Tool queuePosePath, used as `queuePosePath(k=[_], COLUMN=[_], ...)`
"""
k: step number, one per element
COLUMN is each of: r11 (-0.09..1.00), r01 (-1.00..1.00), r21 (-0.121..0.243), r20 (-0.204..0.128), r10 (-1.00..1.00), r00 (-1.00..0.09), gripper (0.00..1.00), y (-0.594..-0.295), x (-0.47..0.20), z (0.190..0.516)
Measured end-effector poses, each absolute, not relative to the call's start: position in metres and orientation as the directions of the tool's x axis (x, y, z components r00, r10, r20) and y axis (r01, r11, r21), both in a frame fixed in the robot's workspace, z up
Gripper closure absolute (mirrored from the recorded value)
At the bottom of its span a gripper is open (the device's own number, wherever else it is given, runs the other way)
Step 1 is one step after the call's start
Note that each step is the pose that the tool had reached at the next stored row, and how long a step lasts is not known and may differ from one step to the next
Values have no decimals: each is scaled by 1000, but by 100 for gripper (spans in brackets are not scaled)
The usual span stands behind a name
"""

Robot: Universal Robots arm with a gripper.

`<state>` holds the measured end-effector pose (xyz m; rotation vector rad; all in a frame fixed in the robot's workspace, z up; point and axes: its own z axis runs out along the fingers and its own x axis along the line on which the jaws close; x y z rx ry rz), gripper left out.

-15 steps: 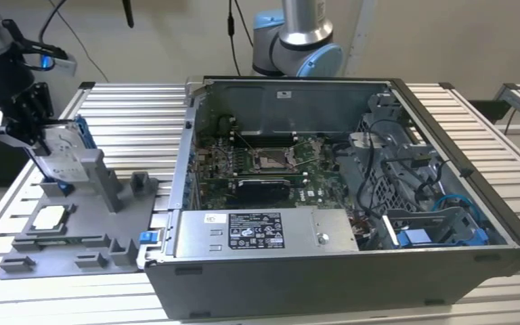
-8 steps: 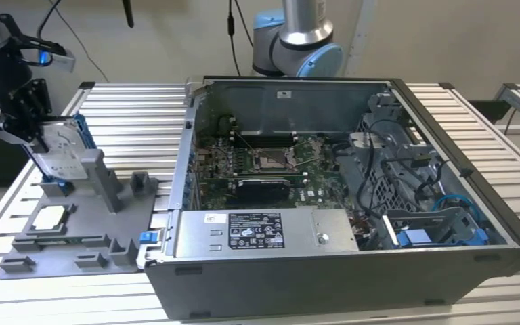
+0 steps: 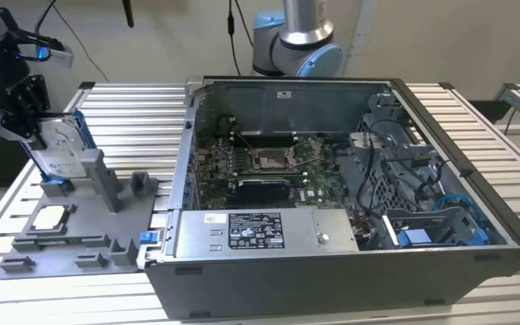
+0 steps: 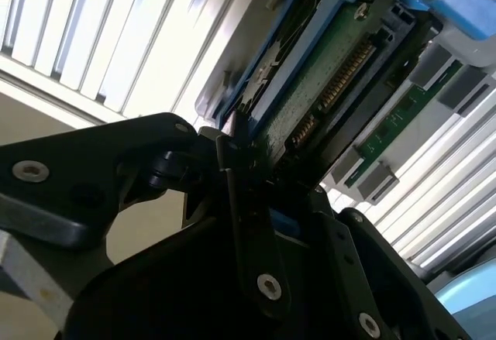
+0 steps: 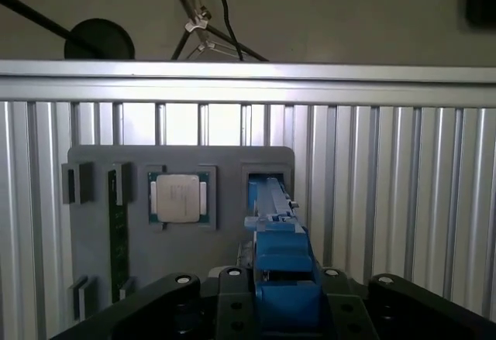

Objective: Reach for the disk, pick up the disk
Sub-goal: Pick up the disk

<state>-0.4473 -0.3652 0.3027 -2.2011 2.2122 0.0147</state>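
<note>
The disk [image 3: 59, 152] stands on edge at the far corner of the grey fixture plate [image 3: 79, 237], on the exterior view's left, its silver face and blue carrier showing. My gripper [image 3: 30, 128] comes down on the disk's upper end, and its black fingers close on both sides of it. In the first wrist view the blue carrier of the disk [image 5: 275, 231] runs straight out from between the fingers of the gripper [image 5: 283, 282], down into the plate's slot. In the second wrist view the disk [image 4: 325, 69] shows its green circuit board, clamped at its edge by the gripper [image 4: 252, 162].
A square processor chip [image 5: 179, 198] and a memory stick [image 5: 118, 231] lie in pockets of the plate. An open computer case [image 3: 332, 169] takes up the middle of the slatted table [image 3: 124, 115]. A second robot's base [image 3: 296, 40] stands behind it.
</note>
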Motion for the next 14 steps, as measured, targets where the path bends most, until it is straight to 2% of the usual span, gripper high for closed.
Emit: queuePosePath(k=[14], r11=[5], r01=[-1000], r21=[-8], r20=[-21], r10=[-1000], r00=[-5], gripper=[100], y=[-365], x=[-447], z=[324])
